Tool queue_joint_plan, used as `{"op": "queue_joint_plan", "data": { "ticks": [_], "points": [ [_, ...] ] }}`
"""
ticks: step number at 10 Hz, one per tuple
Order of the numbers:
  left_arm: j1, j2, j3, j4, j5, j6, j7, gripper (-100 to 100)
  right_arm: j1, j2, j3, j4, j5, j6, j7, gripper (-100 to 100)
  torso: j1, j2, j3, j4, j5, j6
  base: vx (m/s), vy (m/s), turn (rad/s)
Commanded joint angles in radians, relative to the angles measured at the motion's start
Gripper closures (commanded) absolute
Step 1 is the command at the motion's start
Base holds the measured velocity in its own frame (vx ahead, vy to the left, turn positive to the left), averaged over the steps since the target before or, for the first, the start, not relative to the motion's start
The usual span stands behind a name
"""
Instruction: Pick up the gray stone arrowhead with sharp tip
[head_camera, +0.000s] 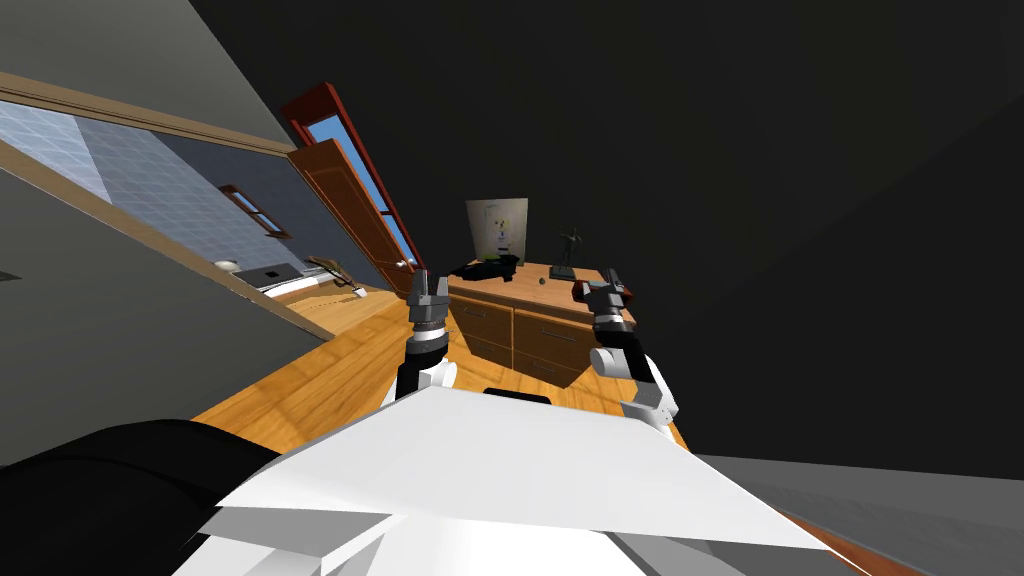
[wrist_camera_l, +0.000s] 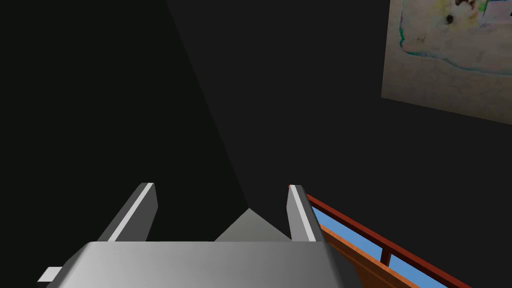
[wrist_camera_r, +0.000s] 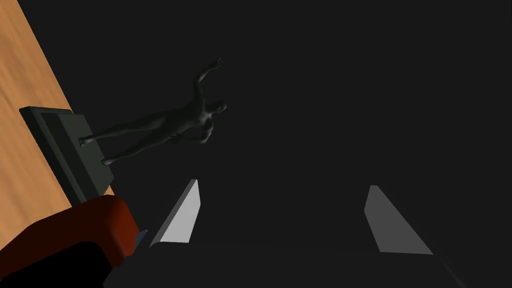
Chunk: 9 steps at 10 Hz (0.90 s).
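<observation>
A small dark lump (head_camera: 543, 281), too small to tell its shape, lies on the top of a wooden dresser (head_camera: 520, 335) ahead of me. My left gripper (head_camera: 428, 277) is raised at the dresser's left end, left of the lump. Its fingers are open in the left wrist view (wrist_camera_l: 220, 186), with nothing between them. At the dresser's right end, right of the lump, my right gripper (head_camera: 609, 279) is held up. The right wrist view shows it open (wrist_camera_r: 285, 182) and empty, beside a dark statuette (wrist_camera_r: 165, 122).
On the dresser top stand a dark figure statuette (head_camera: 570, 250) on a flat base, a black heap (head_camera: 485, 268), a leaning pale picture (head_camera: 497, 228) and a red object (wrist_camera_r: 75, 225) close to my right gripper. A brown open door (head_camera: 345, 205) is to the left.
</observation>
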Motion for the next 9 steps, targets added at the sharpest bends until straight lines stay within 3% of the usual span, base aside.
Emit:
{"op": "queue_joint_plan", "data": {
  "ticks": [1, 2, 3, 4, 5, 7, 8, 9],
  "points": [
    [0.000, 0.000, 0.000, 0.000, 0.000, 0.000, 0.000, 0, -0.022, -0.006, -0.003, 0.017, -0.002, 0.050, -0.050, -100, 0.000, 0.000, 0.000, 0.000, 0.000, 0.000, -0.043, 0.044, 0.031],
    [0.000, 0.000, 0.000, 0.000, 0.000, 0.000, 0.000, 0, -0.022, -0.006, -0.003, 0.017, -0.002, 0.055, -0.057, -100, 0.000, 0.000, 0.000, 0.000, 0.000, 0.000, -0.020, 0.023, -0.008],
    [0.000, 0.000, 0.000, 0.000, 0.000, 0.000, 0.000, 0, -0.066, -0.016, -0.011, 0.048, -0.005, 0.097, -0.097, -100, -0.002, -0.001, -0.001, 0.000, 0.000, 0.001, -0.041, 0.042, 0.063],
    [0.000, 0.000, 0.000, 0.000, 0.000, 0.000, 0.000, 0, -0.066, -0.016, -0.011, 0.048, -0.005, 0.117, -0.121, -100, -0.001, -0.001, 0.000, 0.000, 0.000, 0.000, -0.039, 0.041, 0.041],
    [0.000, 0.000, 0.000, 0.000, 0.000, 0.000, 0.000, 0, -0.111, -0.026, -0.019, 0.081, -0.008, 0.147, -0.152, -100, -0.001, -0.001, 0.000, 0.000, 0.000, 0.000, -0.047, 0.049, 0.077],
    [0.000, 0.000, 0.000, 0.000, 0.000, 0.000, 0.000, 0, -0.112, -0.026, -0.019, 0.081, -0.008, 0.186, -0.186, -100, -0.001, 0.000, 0.000, 0.000, 0.000, 0.001, -0.026, 0.031, 0.015],
    [0.000, 0.000, 0.000, 0.000, 0.000, 0.000, 0.000, 0, -0.158, -0.036, -0.028, 0.116, -0.010, 0.223, -0.227, -100, -0.002, -0.001, -0.001, 0.000, 0.000, 0.001, -0.035, 0.038, 0.075],
    [0.000, 0.000, 0.000, 0.000, 0.000, 0.000, 0.000, 0, -0.158, -0.036, -0.028, 0.116, -0.010, 0.247, -0.251, -100, -0.001, -0.001, -0.001, 0.000, 0.000, 0.000, -0.037, 0.042, 0.052]
  ]
}}
